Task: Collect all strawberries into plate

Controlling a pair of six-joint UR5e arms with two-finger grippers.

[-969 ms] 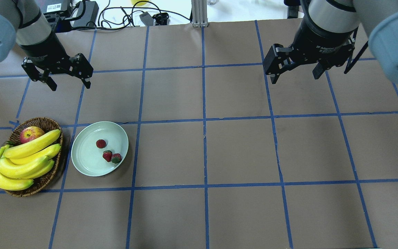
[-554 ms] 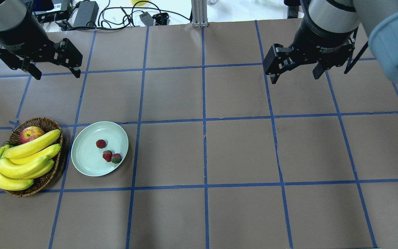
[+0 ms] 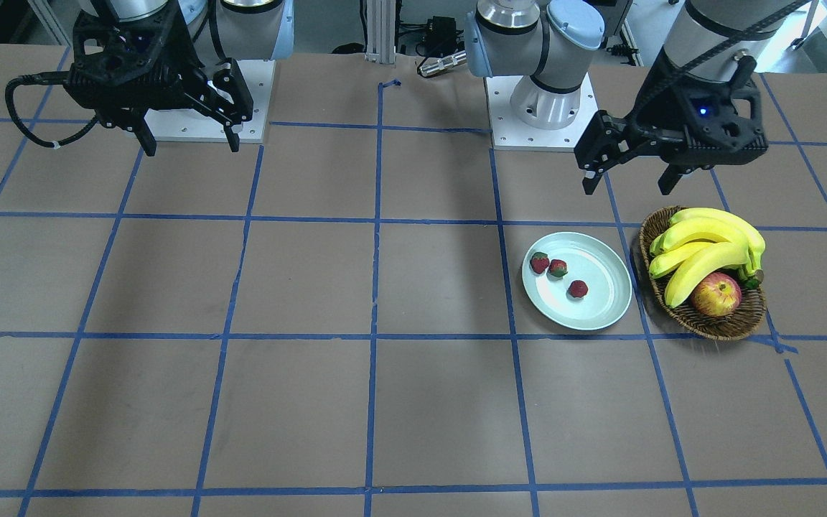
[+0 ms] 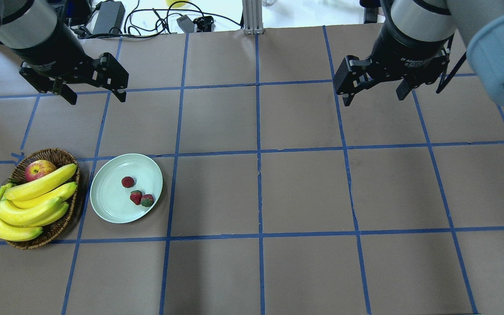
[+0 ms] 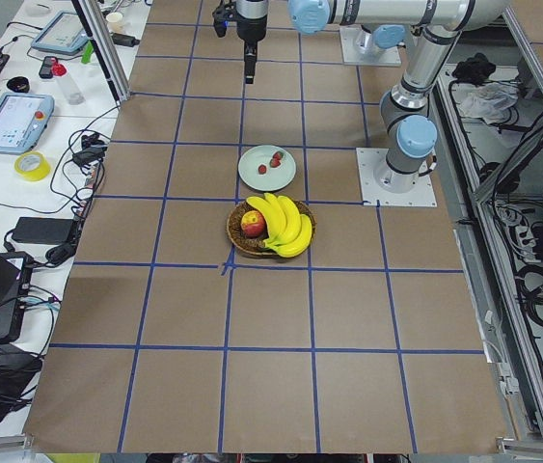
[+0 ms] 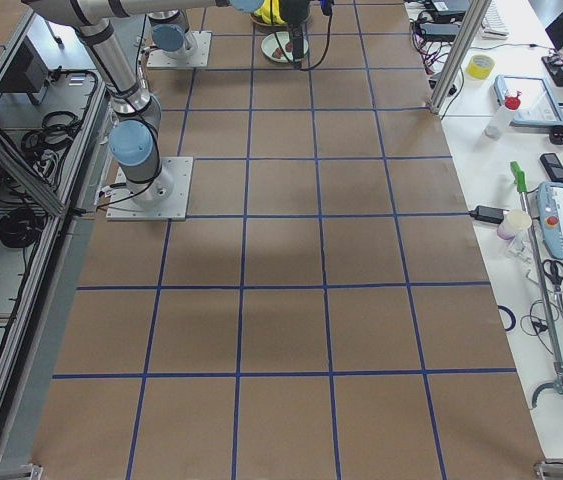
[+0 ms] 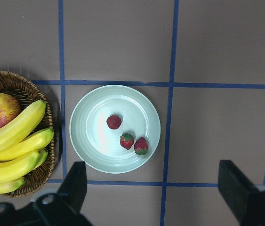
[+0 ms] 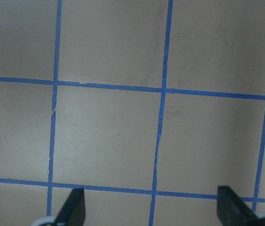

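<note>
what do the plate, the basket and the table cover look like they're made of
The plate: glazed ceramic or perhaps melamine, pale mint and glossy; light glints off its face.
The basket: brown wicker, matte; woven strands show along its rim.
The table cover: probably brown paper or card, matte and without sheen, marked into squares by blue tape lines.

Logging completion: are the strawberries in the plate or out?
In. All three strawberries lie inside the plate rim, two side by side, one apart.

Table (image 4: 304, 188), apparently paper-covered, carries plate (image 4: 111, 202) and basket (image 4: 57, 229).
</note>
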